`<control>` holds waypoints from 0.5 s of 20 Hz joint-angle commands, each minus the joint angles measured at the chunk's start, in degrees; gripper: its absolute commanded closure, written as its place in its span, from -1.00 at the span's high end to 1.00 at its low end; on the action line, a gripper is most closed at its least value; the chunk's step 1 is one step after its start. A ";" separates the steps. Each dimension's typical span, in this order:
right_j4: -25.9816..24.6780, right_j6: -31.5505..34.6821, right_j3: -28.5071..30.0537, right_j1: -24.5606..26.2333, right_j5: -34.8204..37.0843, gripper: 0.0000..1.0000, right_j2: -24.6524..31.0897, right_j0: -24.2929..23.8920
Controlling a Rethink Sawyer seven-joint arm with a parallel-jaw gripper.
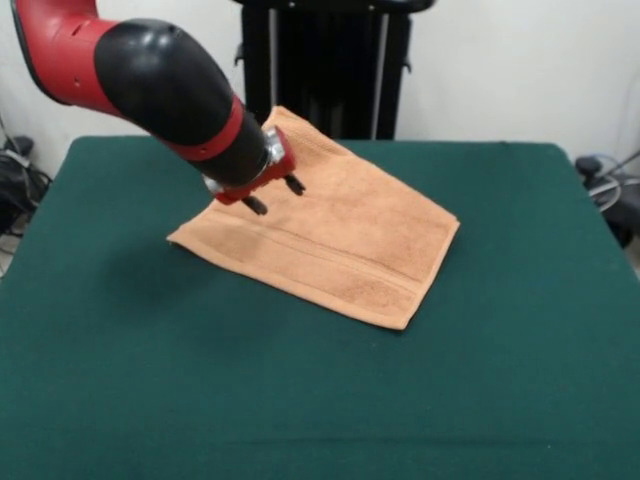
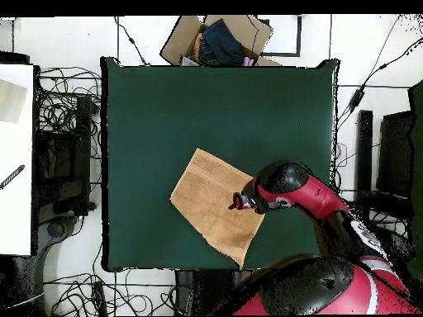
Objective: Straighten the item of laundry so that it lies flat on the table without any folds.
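The item of laundry (image 1: 345, 240) is an orange-tan towel lying spread out as a diamond on the green table (image 1: 120, 350), with a woven band stripe near its front hem. No folds show on it. One corner reaches the table's far edge. My gripper (image 1: 275, 196) hangs just above the towel's left part, open, its two dark fingertips apart with nothing between them. In the overhead view the gripper (image 2: 235, 201) sits over the right part of the towel (image 2: 206, 202), which lies in the lower middle of the table (image 2: 165, 107).
A cardboard box (image 2: 216, 40) with dark cloth in it stands beyond the table's top edge in the overhead view. Cables run along both sides. A white surface (image 2: 15, 157) lies at the left. A black stand (image 1: 330, 60) rises behind the table.
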 commanded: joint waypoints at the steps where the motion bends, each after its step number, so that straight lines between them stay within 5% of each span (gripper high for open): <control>1: -0.11 6.08 -7.17 3.93 5.74 1.00 2.68 -0.17; 10: -0.34 6.60 -7.96 3.06 7.56 1.00 2.40 0.62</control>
